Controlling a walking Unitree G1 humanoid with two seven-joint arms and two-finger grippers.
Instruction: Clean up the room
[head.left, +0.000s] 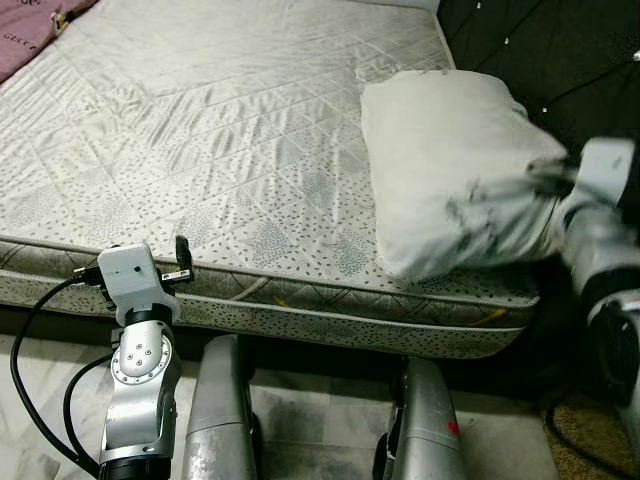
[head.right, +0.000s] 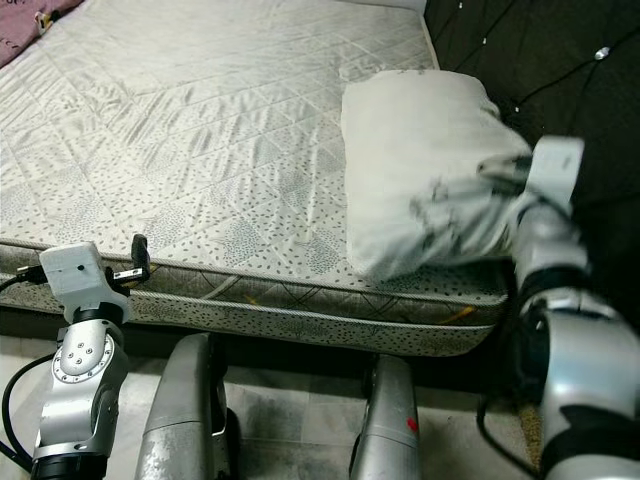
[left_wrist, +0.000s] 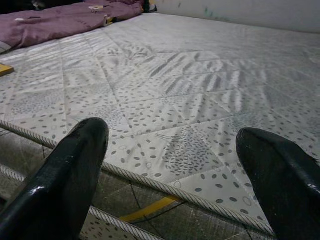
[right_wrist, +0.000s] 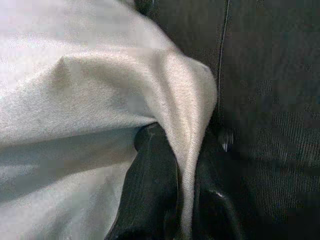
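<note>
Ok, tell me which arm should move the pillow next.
Right. The right gripper is shut on a fold of the pillow beside the dark headboard. The left gripper is open at the mattress edge, far from it.

One pillow (head.left: 455, 170), one mattress (head.left: 200, 140), one purple blanket (left_wrist: 55, 22), two grippers.

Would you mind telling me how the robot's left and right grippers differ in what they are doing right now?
The left gripper is open and holds nothing, while the right gripper is shut on a fold of the white pillow. The left gripper hangs at the near edge of the mattress, on the robot's left; the right gripper is at the pillow's far right side, against the dark headboard. Both have two black fingers and point toward the bed.
</note>
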